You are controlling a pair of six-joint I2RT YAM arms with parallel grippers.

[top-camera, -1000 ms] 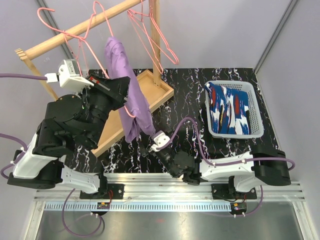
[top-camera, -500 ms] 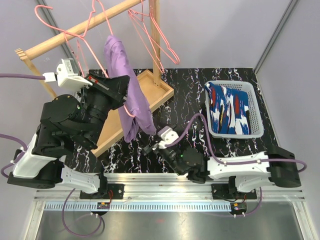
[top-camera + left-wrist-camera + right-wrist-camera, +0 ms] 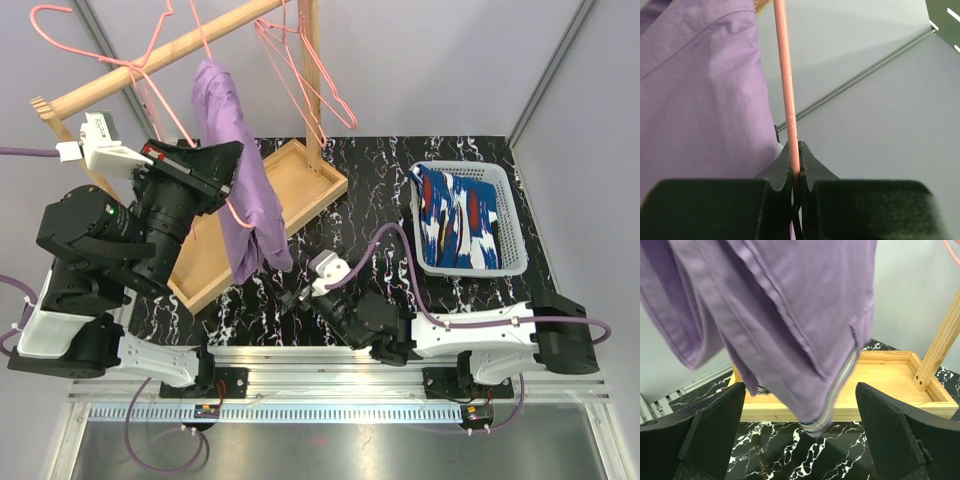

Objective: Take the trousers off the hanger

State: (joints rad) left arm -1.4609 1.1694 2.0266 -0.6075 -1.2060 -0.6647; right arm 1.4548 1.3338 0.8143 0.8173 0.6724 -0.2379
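The lilac-purple shorts point(image 3: 232, 165) hang draped over a pink wire hanger point(image 3: 238, 213) under the wooden rail. My left gripper point(image 3: 228, 178) is shut on the hanger's pink wire point(image 3: 788, 110), with the purple cloth point(image 3: 700, 95) to its left. My right gripper point(image 3: 296, 296) is open, well above the table, just below the hanging hem. In the right wrist view the shorts point(image 3: 790, 315) and their striped waistband point(image 3: 837, 385) hang between the wide-apart fingers point(image 3: 715, 430), untouched. The dark blue splashed shorts point(image 3: 462, 218) lie in the white basket point(image 3: 515, 262).
A wooden rack with a rail point(image 3: 150, 62) and tray base point(image 3: 300, 185) stands at the back left. Other empty pink hangers point(image 3: 300, 70) hang from the rail. The table top is black marble point(image 3: 380, 190).
My left arm has swung left and up, carrying the hanger and purple shorts with it. My right gripper has risen a little, staying beneath the shorts' hem.
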